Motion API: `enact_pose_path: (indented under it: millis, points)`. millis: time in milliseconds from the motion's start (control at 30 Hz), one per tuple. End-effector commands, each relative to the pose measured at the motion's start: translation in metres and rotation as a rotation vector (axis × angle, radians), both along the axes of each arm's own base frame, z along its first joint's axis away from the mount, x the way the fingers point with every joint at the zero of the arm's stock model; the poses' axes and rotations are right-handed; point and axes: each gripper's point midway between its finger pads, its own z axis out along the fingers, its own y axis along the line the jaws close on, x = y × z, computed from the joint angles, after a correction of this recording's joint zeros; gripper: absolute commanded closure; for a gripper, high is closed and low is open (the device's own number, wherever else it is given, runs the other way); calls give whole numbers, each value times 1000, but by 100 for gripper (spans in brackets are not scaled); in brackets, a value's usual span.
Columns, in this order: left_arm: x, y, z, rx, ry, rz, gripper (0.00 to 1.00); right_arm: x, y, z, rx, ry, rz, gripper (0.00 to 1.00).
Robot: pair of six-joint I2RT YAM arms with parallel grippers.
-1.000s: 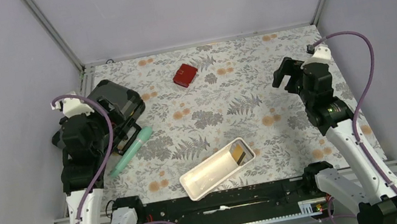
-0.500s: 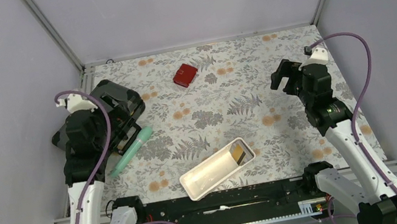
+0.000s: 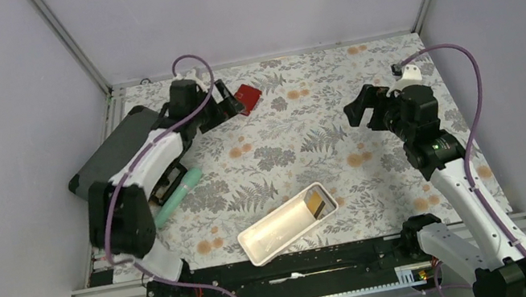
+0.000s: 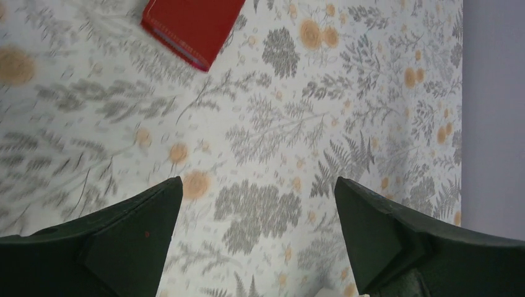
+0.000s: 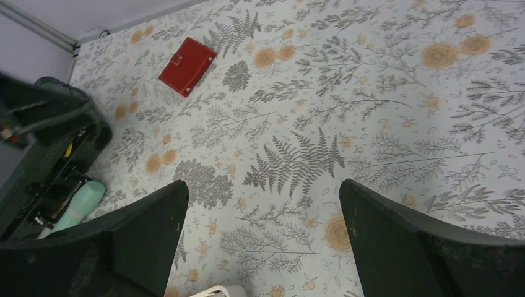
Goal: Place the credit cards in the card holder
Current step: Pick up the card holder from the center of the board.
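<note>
Nearest the arm bases, the white tray point(image 3: 274, 232) lies at a slant, its long axis running from near-left to far-right. A yellow-brown card point(image 3: 318, 204) sits in its far-right end, edges in line with the tray's walls. Whether more cards lie under it cannot be told. Left of the tray, a teal tube point(image 3: 175, 198) lies on the floral table point(image 3: 309, 148), slanted the same way and close beside the dark case point(image 3: 113, 150). On the right side, the right gripper point(image 3: 355, 112) hangs above the table with its fingers wide apart and nothing between them. It is well apart from both tray and wallet. Its wrist view shows the wallet point(image 5: 187, 66) far ahead and to the left, snap side up, its longer sides running from lower left to upper right. Farther back, the left arm reaches over the case, and the left gripper point(image 3: 234, 106) hovers at the wallet's point(image 3: 249, 98) left edge, covering part of it in the top view. Its fingers point(image 4: 124, 232) are spread wide and hold nothing. In the left wrist view the wallet point(image 4: 192, 25) lies just ahead of the fingertips, off toward the left finger, outside the gap and skewed to it. Its closed red edge faces the gripper point(image 4: 257, 185), and it rests flat near the table's far edge.
</note>
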Motion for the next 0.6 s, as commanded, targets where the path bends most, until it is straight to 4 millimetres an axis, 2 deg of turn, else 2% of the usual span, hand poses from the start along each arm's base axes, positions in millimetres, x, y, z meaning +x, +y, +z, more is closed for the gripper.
enact_pose_path:
  millis: [0, 67, 100, 133, 233, 300, 400, 567]
  points:
    - [59, -30, 26, -101, -82, -35, 1, -6, 16, 13, 61, -27, 83, 1]
    - [80, -30, 12, -93, -60, 1, 1, -9, 19, 13, 73, -27, 95, 1]
    - [91, -27, -1, -101, -33, 26, 1, -11, 20, 14, 79, -27, 104, 1]
    - [100, -24, -1, -125, -30, 48, 1, -11, 21, 15, 83, -29, 108, 1]
    - [123, -6, -27, -188, 22, 126, 5, -15, 22, 15, 88, -31, 116, 1]
    - [131, 1, -42, -205, 45, 152, 6, -17, 22, 13, 88, -32, 116, 1]
    - [141, 0, -54, -222, 68, 138, 8, -17, 20, 9, 84, -24, 107, 1]
    - [147, 5, -72, -215, 92, 140, 10, -15, 23, 1, 86, -4, 118, 1]
